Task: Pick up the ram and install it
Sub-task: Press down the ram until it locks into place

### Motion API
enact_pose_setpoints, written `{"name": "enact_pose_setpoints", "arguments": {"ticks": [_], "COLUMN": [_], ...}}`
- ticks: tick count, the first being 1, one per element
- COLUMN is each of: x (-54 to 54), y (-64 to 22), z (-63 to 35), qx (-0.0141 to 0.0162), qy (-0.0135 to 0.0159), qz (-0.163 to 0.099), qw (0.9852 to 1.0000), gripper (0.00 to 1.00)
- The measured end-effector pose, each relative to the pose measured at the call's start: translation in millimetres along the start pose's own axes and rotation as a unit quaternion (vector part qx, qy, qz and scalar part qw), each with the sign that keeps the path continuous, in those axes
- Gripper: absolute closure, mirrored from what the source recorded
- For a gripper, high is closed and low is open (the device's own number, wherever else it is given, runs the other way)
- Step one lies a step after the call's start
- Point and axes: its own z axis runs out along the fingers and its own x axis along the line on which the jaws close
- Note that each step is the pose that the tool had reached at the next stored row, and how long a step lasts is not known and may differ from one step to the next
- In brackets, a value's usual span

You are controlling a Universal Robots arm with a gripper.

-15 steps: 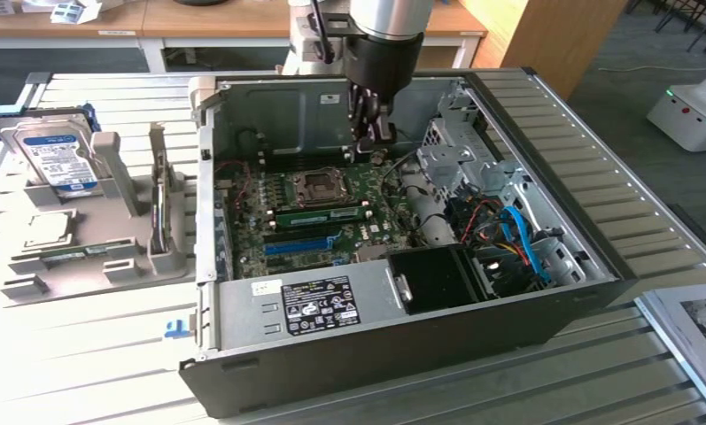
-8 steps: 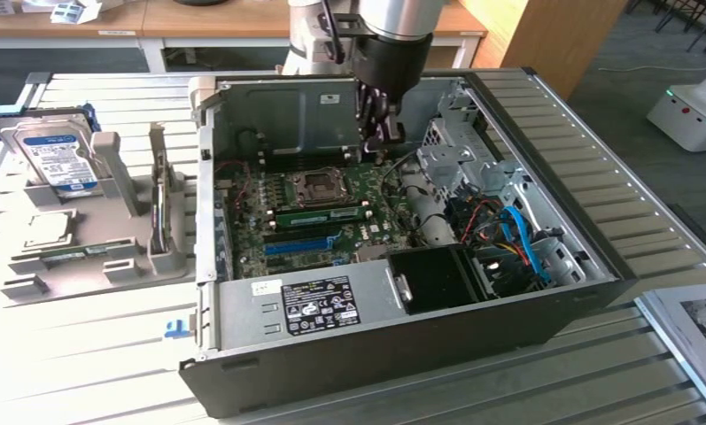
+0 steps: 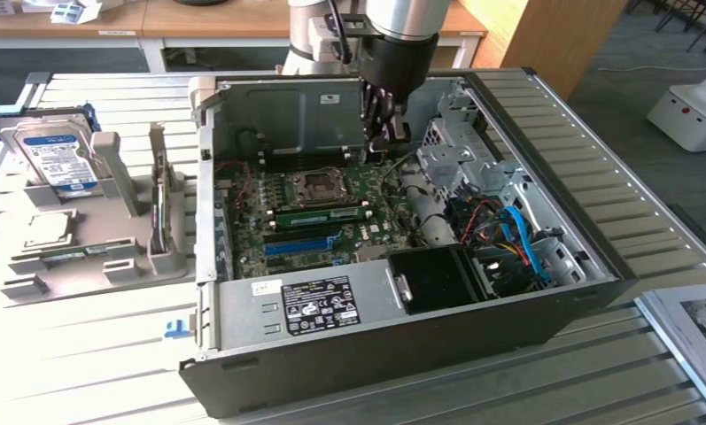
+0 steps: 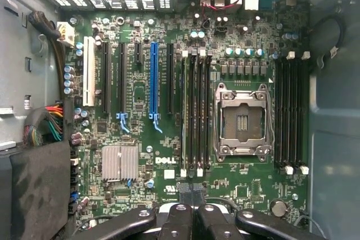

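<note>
Slatted white tabletop (image 3: 81, 354) is seen in the exterior view, bearing an open computer case (image 3: 471, 341) and, at that view's left, a hard drive (image 3: 55, 155). The ram (image 3: 317, 213) is seated beside the processor socket (image 3: 318, 184). The gripper (image 3: 383, 149) is held above, jaws clenched on nothing. A blue slot (image 4: 153, 80) is revealed by the wrist view.

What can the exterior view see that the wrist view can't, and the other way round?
Exterior view: the hard drive in its grey holder, the labelled power supply and the whole computer case. Wrist view: the Dell logo and the white slot. Both: the blue slot, the processor socket, the green ram in a slot near it, and the shut fingers above the board.
</note>
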Motion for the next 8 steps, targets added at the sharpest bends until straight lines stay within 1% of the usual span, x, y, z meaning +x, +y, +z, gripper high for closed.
{"name": "enact_pose_setpoints", "arguments": {"ticks": [4,8], "x": [0.0,0.1], "y": [0.0,0.0], "z": [0.0,2.2], "qx": [0.0,0.0], "qy": [0.0001,-0.0002], "qz": [0.0,0.0], "qw": [1.0,1.0], "gripper": [0.9,0.9]}}
